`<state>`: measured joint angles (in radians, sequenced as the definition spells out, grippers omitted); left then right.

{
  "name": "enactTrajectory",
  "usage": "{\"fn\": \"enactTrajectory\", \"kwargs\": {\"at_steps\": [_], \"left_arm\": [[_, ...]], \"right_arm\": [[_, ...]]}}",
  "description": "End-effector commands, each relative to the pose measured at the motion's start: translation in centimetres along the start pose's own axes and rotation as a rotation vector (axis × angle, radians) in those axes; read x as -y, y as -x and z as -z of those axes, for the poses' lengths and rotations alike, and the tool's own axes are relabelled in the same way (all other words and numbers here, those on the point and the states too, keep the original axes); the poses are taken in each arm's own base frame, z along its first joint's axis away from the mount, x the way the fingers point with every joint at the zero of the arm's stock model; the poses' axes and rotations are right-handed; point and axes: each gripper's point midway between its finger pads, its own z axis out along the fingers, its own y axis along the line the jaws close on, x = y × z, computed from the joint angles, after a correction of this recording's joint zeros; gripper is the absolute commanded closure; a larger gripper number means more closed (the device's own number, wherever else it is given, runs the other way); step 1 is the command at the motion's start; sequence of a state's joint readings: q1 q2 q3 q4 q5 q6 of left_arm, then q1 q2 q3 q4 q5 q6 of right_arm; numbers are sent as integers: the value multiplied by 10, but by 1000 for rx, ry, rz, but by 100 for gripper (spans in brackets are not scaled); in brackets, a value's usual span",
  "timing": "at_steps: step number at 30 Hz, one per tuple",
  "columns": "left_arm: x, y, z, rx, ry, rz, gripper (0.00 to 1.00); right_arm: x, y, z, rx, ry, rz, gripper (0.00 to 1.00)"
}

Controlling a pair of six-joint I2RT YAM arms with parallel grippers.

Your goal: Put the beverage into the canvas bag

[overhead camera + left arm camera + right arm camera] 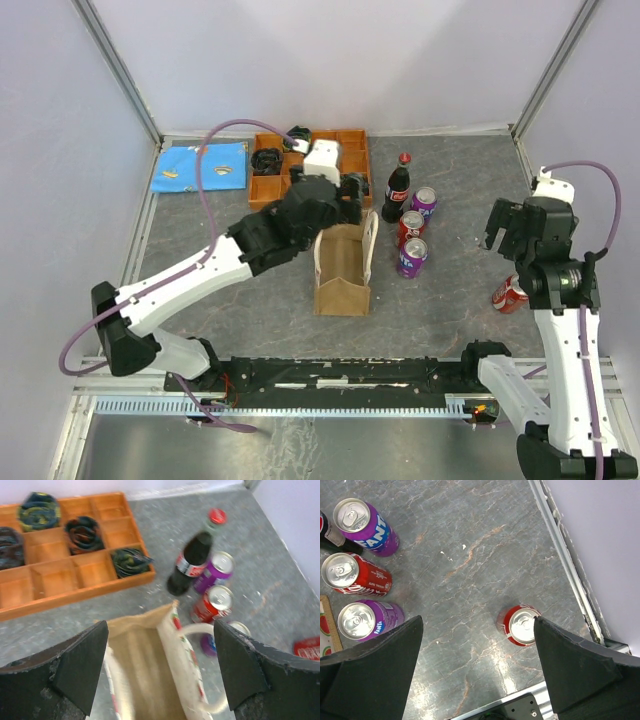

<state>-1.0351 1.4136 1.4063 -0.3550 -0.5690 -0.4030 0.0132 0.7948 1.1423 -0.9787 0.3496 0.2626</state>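
The tabletop (450, 170) carries the bag (342, 272) at its centre, mouth open, with a bottle (398, 188) and three cans (411, 228) clustered at its 2 o'clock. The left gripper (160, 645) is held spread and empty above the bag's 12 o'clock end. The right gripper (477, 630), likewise spread and empty, is poised over a lone red can (522, 625) at the bag's 4 o'clock. The pick is judged to be in the cluster. It is seen left of the jaws, so they should be centred first, lowered squarely, and closed on the body below the rim.

Bright, even light, faint shadows; the canvas bag (142, 660) blurs in the left wrist view, right wrist view crisp.
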Motion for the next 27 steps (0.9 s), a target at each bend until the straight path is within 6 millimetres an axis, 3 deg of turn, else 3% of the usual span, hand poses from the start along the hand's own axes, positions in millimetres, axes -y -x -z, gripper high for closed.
{"fn": "enactTrajectory", "kwargs": {"at_steps": [1, 7, 13, 18, 23, 27], "left_arm": [[-49, 21, 1, 58, 95, 23, 9], [-88, 7, 4, 48, 162, 2, 9], [-118, 5, 0, 8, 181, 101, 10], [-134, 5, 2, -28, 150, 197, 11], [-113, 22, 13, -20, 12, 181, 12], [-86, 27, 23, -74, -123, 193, 15]], "right_arm": [[-15, 36, -3, 83, 53, -11, 1], [-44, 69, -25, 107, 136, -10, 2], [-89, 109, -61, 128, 259, -38, 5], [-126, 121, -87, 158, 313, -43, 4], [-153, 115, -76, 119, 360, -15, 4], [-178, 103, -34, 14, 482, -58, 6]]}}
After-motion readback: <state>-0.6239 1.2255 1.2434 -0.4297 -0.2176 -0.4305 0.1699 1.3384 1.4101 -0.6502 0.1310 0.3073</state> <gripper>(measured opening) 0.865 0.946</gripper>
